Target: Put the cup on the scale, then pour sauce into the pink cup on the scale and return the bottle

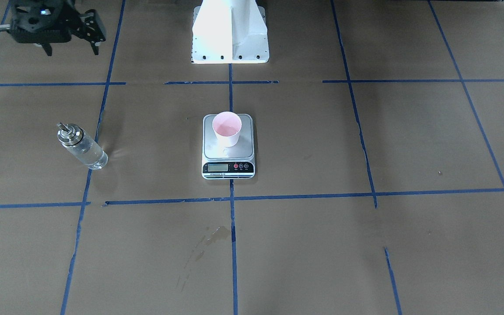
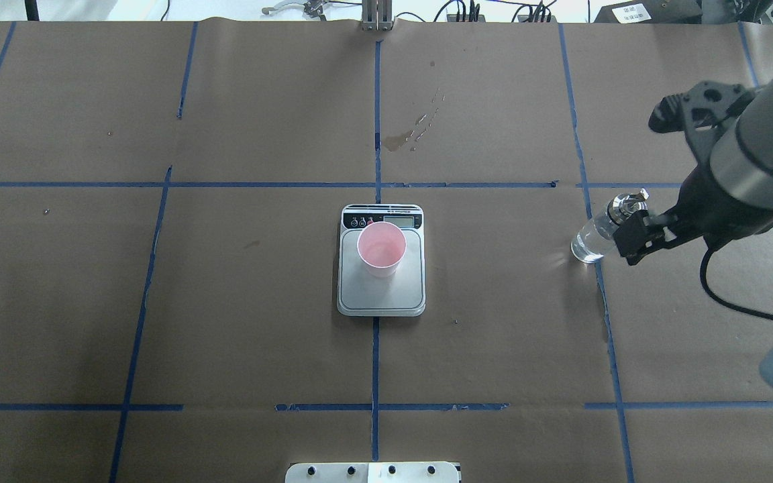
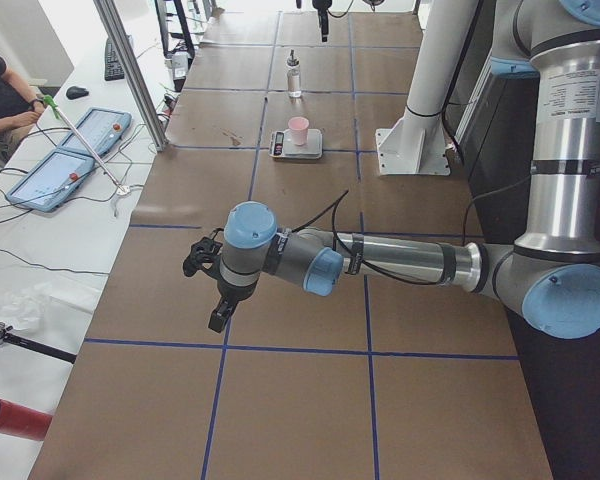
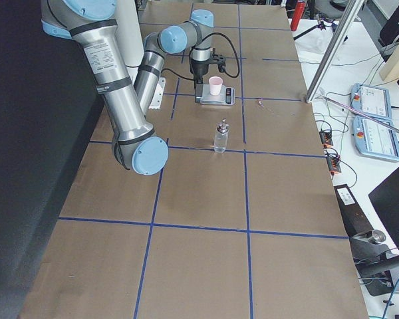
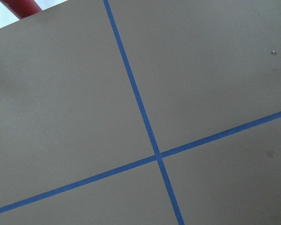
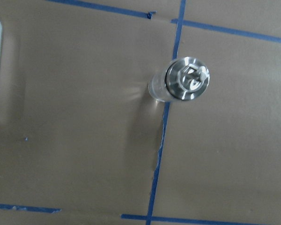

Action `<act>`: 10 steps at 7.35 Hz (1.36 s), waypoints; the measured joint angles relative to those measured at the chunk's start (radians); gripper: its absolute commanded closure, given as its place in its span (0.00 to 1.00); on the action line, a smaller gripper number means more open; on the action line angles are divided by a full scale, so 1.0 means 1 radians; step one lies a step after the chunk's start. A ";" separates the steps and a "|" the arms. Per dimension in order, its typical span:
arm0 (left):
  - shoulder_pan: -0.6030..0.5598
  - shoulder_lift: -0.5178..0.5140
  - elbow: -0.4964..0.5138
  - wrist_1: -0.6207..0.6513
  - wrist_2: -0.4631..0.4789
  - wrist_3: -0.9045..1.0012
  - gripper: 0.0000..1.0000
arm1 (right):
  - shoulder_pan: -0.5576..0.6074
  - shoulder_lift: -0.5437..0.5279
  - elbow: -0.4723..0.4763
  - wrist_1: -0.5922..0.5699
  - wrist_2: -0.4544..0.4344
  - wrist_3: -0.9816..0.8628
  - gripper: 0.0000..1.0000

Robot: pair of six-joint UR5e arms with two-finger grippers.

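You have before you the table (image 2: 259, 302), covered with brown paper and divided by blue tape lines (image 2: 376, 362). The right arm (image 2: 755, 154) comes in from the robot's right side, and the left arm (image 3: 410, 262) stretches low over the table's left end, well apart from the task's things.

The right gripper (image 1: 73, 50) hangs in the air above the bottle and touches nothing. In the front-facing view you can see its two fingers (image 1: 96, 47) spread apart with only air between them, so it is released. The left gripper (image 3: 208, 290) hovers over bare paper. It shows only in the left side view, so you cannot tell if it is released or clenched. Its wrist camera shows you mostly paper and a crossing of tape.

The scale (image 2: 381, 288) lies flat in the middle of the table, on the centre tape line, with its display strip turned away from the robot. The bottle (image 2: 594, 236) stands upright on the paper, on a tape line, on the robot's right of the scale and well apart from it. The right wrist camera looks straight down on its metal cap (image 6: 187, 78). The cup (image 2: 381, 249) stands upright on the steel platform, toward the display side. The sauce (image 1: 90, 155) shows as clear liquid inside the bottle's glass.
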 measured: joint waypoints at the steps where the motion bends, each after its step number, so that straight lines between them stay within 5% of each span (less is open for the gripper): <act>1: 0.000 0.002 -0.001 -0.004 0.000 0.000 0.00 | 0.104 -0.004 -0.050 0.006 0.037 -0.143 0.00; 3: 0.000 0.003 0.000 -0.006 0.000 -0.002 0.00 | 0.306 -0.042 -0.180 0.028 0.101 -0.436 0.00; 5: 0.000 0.005 0.001 -0.001 -0.003 -0.003 0.00 | 0.468 -0.142 -0.327 0.174 0.179 -0.642 0.00; 8: 0.000 0.020 0.015 0.011 -0.003 -0.003 0.00 | 0.568 -0.335 -0.520 0.544 0.245 -0.708 0.00; 10: 0.000 0.058 0.038 0.016 -0.001 -0.003 0.00 | 0.576 -0.398 -0.612 0.667 0.237 -0.714 0.00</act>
